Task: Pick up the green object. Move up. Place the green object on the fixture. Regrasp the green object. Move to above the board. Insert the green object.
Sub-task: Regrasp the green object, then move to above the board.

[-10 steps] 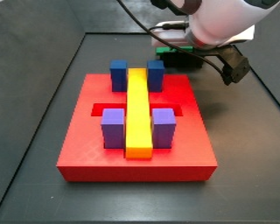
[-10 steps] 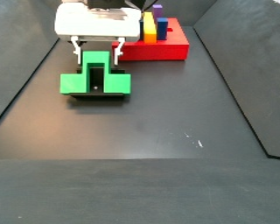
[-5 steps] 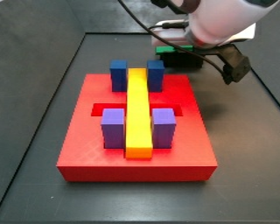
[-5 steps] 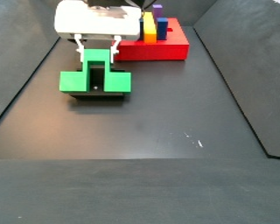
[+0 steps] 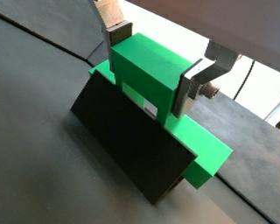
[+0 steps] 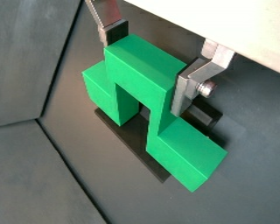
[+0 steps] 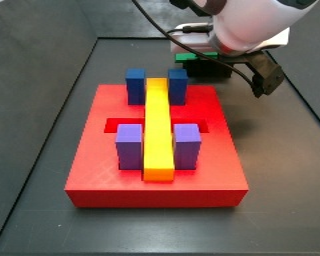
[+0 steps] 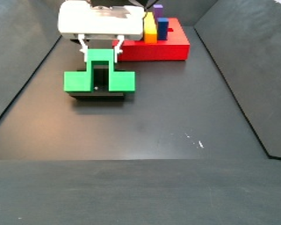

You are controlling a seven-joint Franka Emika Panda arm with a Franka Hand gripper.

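1. The two-finger silver gripper [image 8: 97,49] hangs over the dark floor, close beside the large red slab board [image 7: 157,170], its plates pinching the raised middle of the bright green plastic bridge-shaped block [image 6: 143,83].
2. The green block [image 8: 98,82] sits on the small black L-shaped fixture [image 5: 136,142], its wings spreading to both sides.
3. The board carries a long yellow bar [image 7: 157,128] between blue blocks [image 7: 136,83] and purple blocks [image 7: 129,146].
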